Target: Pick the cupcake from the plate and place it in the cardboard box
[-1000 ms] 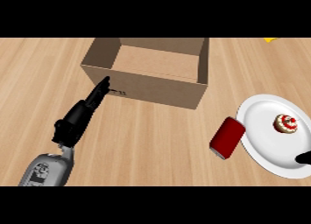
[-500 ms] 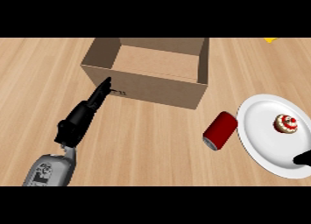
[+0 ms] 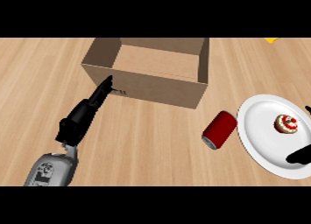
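Sitting upright on plate (image 3: 264,131): cupcake (image 3: 288,124), frosting up; right hand (image 3: 304,153) spread around it, left hand (image 3: 86,111) straight-fingered.

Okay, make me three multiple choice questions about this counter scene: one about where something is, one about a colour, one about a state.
1. Where is the cupcake?
A. On the white plate
B. Inside the cardboard box
C. On the bare counter

2. What colour is the can lying beside the plate?
A. Blue
B. Red
C. Green

3. How is the left hand?
A. Curled round the can
B. Holding the cupcake
C. Open, fingers straight, pointing toward the box

Answers:
1. A, the cupcake sits on the plate at the right.
2. B, its body is red.
3. C, its fingers stretch out by the box's front wall, holding nothing.
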